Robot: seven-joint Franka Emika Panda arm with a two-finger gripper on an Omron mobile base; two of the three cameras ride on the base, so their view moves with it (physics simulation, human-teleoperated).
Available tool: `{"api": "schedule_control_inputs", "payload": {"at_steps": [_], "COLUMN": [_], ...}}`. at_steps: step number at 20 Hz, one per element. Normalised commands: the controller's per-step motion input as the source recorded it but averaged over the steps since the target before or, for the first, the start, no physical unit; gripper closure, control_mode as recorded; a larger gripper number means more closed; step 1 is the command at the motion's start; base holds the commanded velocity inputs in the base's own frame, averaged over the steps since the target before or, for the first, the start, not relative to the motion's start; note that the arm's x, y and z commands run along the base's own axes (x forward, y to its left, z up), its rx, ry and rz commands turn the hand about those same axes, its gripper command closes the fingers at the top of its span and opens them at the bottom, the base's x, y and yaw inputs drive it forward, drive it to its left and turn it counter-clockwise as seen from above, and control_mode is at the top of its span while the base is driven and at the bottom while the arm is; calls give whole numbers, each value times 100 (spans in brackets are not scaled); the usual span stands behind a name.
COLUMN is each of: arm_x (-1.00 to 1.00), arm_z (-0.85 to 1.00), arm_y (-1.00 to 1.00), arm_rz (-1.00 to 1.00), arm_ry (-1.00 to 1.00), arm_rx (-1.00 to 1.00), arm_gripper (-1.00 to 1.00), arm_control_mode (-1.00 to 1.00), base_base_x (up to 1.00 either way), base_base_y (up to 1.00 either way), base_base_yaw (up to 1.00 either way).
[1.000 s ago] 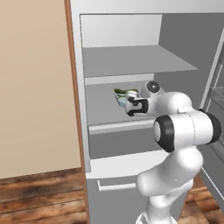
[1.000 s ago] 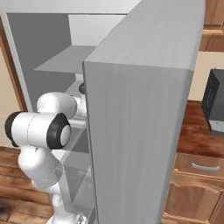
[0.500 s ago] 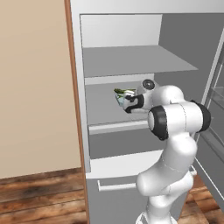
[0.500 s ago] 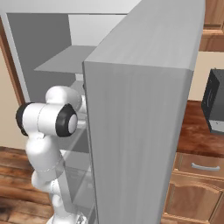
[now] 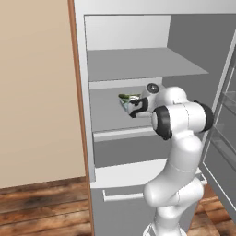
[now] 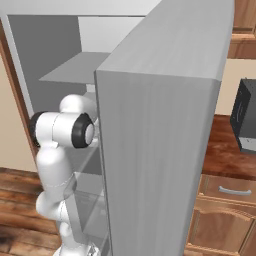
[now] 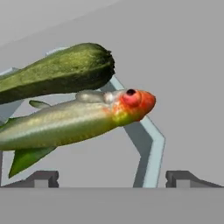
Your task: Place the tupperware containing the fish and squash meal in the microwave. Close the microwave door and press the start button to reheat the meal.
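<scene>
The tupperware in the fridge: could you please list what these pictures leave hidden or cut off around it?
- Left base view: the gripper and arm cover the right part of the tupperware; contact cannot be judged.
- Hand view: the left edge cuts off the squash and fish.
- Right base view: the fridge door hides the shelf; the right edge cuts off the microwave.

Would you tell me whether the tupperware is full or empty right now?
Full: the tupperware holds a green squash and an orange-headed fish, both rising above its rim.

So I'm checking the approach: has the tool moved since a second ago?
Yes. In the left base view the tool has slid left along the fridge shelf, reaching the tupperware.
</scene>
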Motion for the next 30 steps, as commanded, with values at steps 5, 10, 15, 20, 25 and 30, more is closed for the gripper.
{"api": "schedule_control_inputs", "payload": {"at_steps": [5, 10, 15, 20, 25, 30], "arm_x": [12, 1, -5, -39, -61, -84], "arm_z": [-25, -9, 0, 0, 0, 3], "arm_y": [9, 2, 0, 0, 5, 1], "arm_rz": [0, 0, 0, 0, 0, -1], "arm_ry": [5, 0, 0, 0, 0, -3], "arm_rx": [0, 0, 0, 0, 0, 0], "arm_gripper": [100, 100, 100, 100, 100, 100], "arm_control_mode": [-100, -100, -100, -100, -100, -100], "base_base_x": [0, 0, 0, 0, 0, 0], "base_base_y": [0, 0, 0, 0, 0, 0], "base_base_yaw": [0, 0, 0, 0, 0, 0]}}
